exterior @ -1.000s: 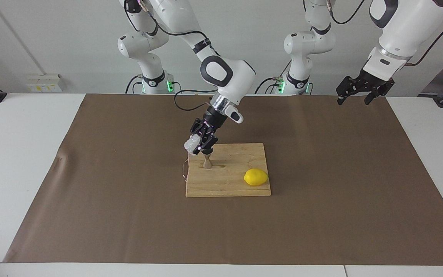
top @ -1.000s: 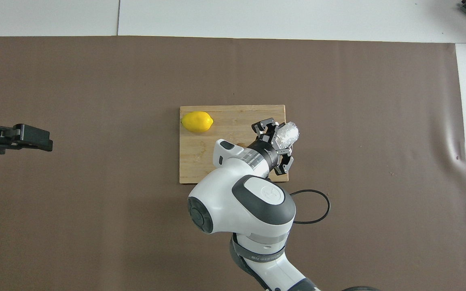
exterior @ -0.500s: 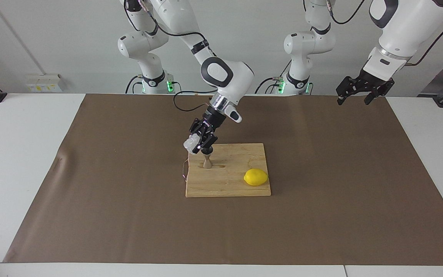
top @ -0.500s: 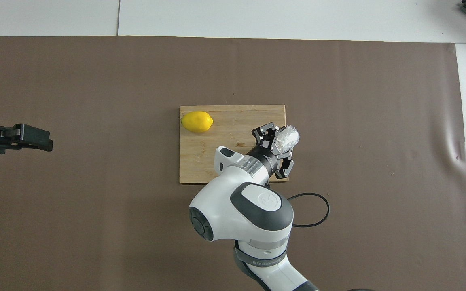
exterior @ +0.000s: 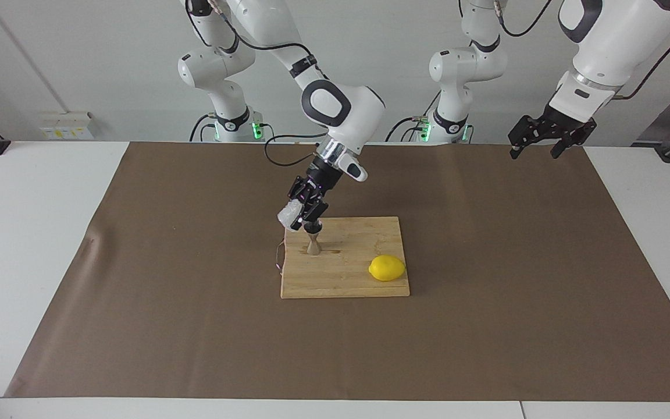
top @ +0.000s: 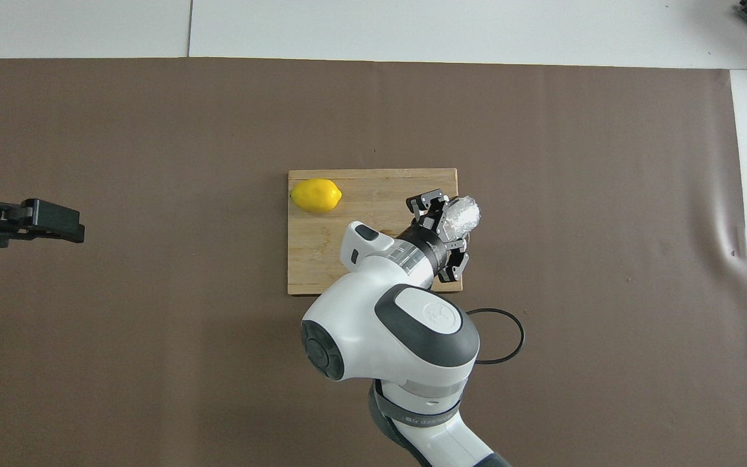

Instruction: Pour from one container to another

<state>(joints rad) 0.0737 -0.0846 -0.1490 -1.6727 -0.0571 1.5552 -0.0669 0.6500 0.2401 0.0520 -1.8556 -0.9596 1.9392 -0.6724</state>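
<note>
The clear faceted cup (exterior: 288, 216) is tipped on its side in the air, with my right gripper (exterior: 306, 212) shut on it. It hangs just above the small steel jigger (exterior: 313, 244), which stands upright on the wooden cutting board (exterior: 358, 282) near the corner toward the right arm's end. In the overhead view the cup (top: 463, 215) sticks out past the right gripper (top: 446, 227) over the board's edge, and the jigger is hidden under the hand. My left gripper (exterior: 535, 153) waits open and empty, high over the mat's edge at the left arm's end.
A yellow lemon (exterior: 387, 267) lies on the board (top: 321, 259) at its corner toward the left arm's end. A black cable loop (top: 503, 334) hangs over the brown mat from the right arm. The mat has a wrinkle (exterior: 93, 241) toward the right arm's end.
The right arm's wrist has shifted a little and the tipped cup has risen slightly above the jigger. The left arm has not moved.
</note>
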